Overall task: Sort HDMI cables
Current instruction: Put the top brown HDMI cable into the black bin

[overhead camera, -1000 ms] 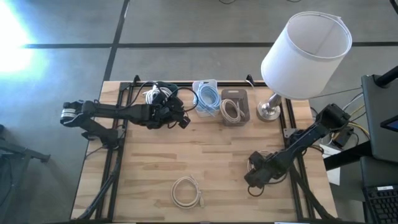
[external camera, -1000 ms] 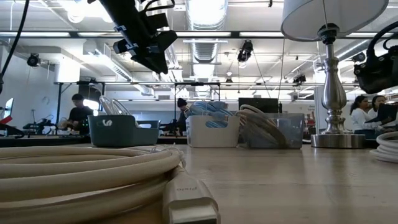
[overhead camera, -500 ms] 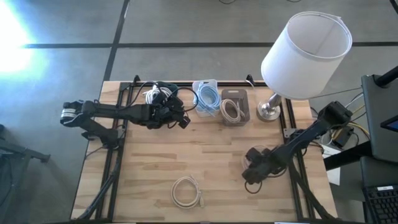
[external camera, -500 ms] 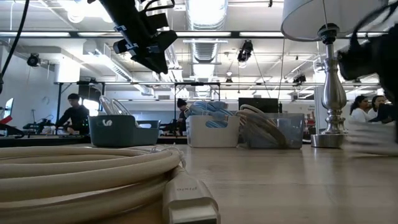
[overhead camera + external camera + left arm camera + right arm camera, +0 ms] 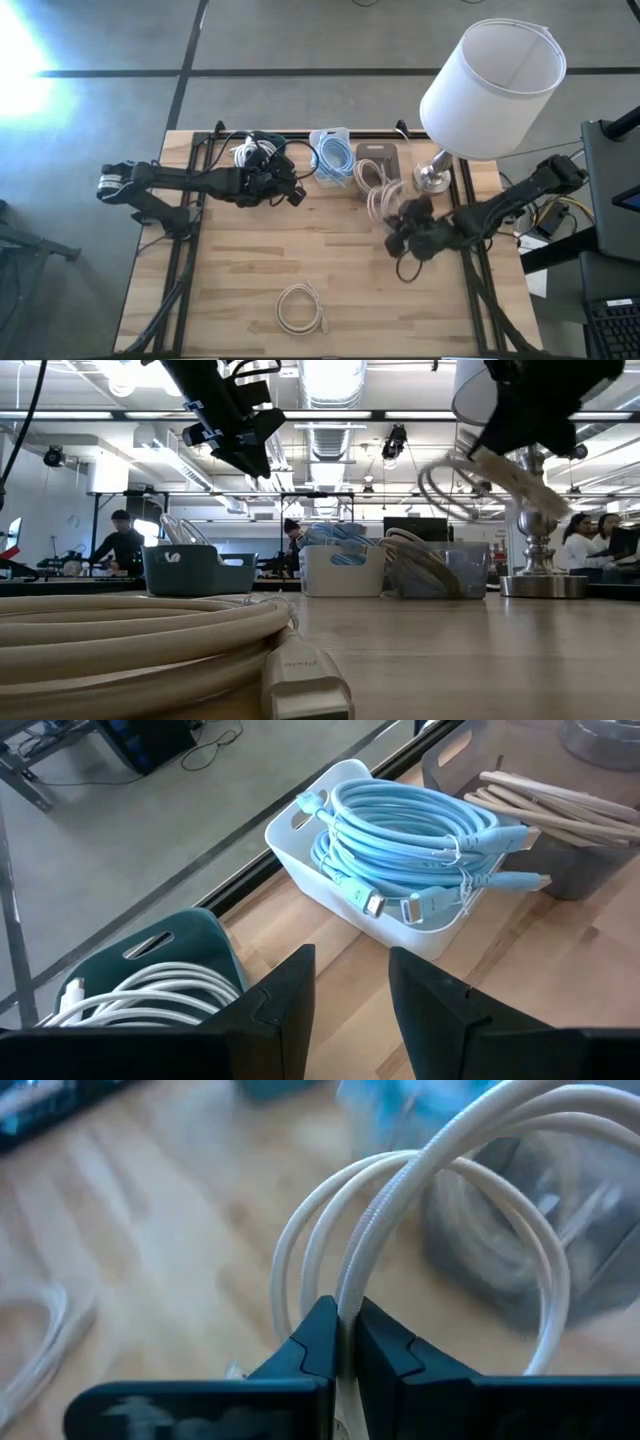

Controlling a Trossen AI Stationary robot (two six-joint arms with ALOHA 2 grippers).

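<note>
Right gripper point(image 5: 398, 232): jaws clamped tight on one strand of a beige coil point(image 5: 420, 1210), held in the air over the bench point(image 5: 250, 260), just in front of the grey bin point(image 5: 379, 152).
Carried coil: loops hanging loose from a single pinched strand — plug end dangling in the low view point(image 5: 505, 475), somewhat smeared there, so exact hang hard to read.
Left gripper point(image 5: 350, 1010): parked high near the teal bin point(image 5: 175, 950), jaws a narrow gap apart, holding nothing.
Bins at the back edge: white coils point(image 5: 160, 990) in the teal bin, light blue coils point(image 5: 410, 845) in the white bin point(image 5: 330, 785), beige coils point(image 5: 545, 805) in the grey bin.
Stray coil: one more pale coil point(image 5: 298, 307) flat on the bench near the front edge, well apart from both grippers.
Risk, slip: thin grip on one strand — likely to slide out if swung fast, dropping the coil short of the bin.
Risk, snag: trailing loops or plug could catch the grey bin's rim or the coils already inside, dragging the bin.
Risk, wrong bin: white bin just beside the grey one; release too far toward it puts beige among blue.
Risk, lamp: lamp base point(image 5: 432, 178) close beside the grey bin on the right arm's side — a wide approach could knock it.
Risk, spill: grey bin looks fairly full, so a coil dropped on top may hang over the edge.
</note>
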